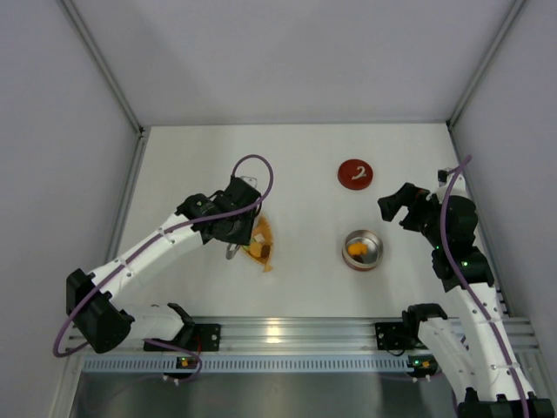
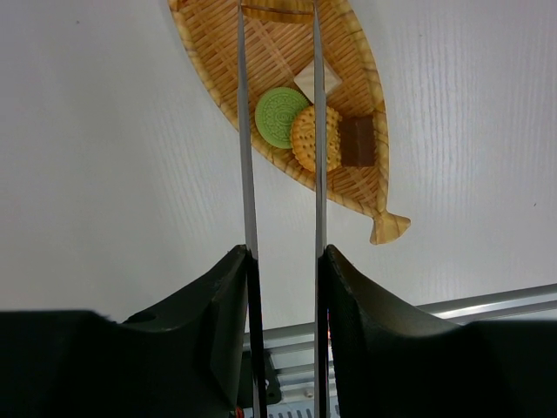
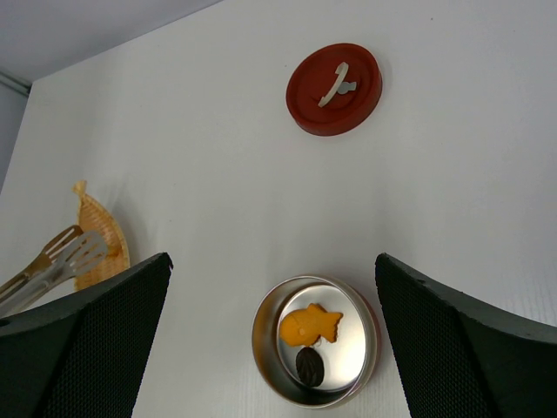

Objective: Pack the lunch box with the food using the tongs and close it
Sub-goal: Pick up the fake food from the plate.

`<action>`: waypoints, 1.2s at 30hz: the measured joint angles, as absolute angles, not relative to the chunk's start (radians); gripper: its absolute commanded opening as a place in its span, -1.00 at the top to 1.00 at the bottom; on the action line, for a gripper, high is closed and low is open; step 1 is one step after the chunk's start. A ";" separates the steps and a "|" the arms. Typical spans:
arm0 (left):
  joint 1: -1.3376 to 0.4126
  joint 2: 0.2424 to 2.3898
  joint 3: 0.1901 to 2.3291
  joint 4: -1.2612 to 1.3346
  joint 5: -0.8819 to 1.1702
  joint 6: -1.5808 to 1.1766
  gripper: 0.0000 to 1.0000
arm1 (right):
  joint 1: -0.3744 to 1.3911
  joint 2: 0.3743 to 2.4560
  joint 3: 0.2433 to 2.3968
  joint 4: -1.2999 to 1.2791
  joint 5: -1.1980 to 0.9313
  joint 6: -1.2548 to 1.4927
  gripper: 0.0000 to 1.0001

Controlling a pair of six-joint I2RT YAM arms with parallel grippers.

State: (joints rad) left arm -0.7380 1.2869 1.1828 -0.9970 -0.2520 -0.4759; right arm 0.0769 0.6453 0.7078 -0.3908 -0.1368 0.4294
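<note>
**Tongs reach over the dish while the tin waits open**
The left hand (image 2: 283, 261) is clenched on the tongs (image 2: 247, 174), pressing their arms near parallel so the tips reach over the leaf-shaped dish (image 2: 277, 52), where the food (image 2: 280, 116) lies; I cannot tell whether the tips grip a piece. The lunch box (image 3: 265, 348) sits lidless on the surface (image 1: 305, 165) with two pieces inside, its lid (image 3: 334, 87) well apart beyond it. The right hand (image 1: 399, 211) hangs released near the tin, likely kept for the lid.
</note>
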 measured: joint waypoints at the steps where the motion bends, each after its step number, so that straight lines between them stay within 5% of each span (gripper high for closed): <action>1: -0.738 1.287 1.183 -0.997 -0.252 -0.476 0.15 | 0.077 0.645 0.708 -0.391 -0.137 0.429 -0.99; 36: -0.738 1.285 1.280 -1.040 -0.239 -0.469 0.18 | 0.077 0.651 0.708 -0.390 -0.142 0.429 -0.99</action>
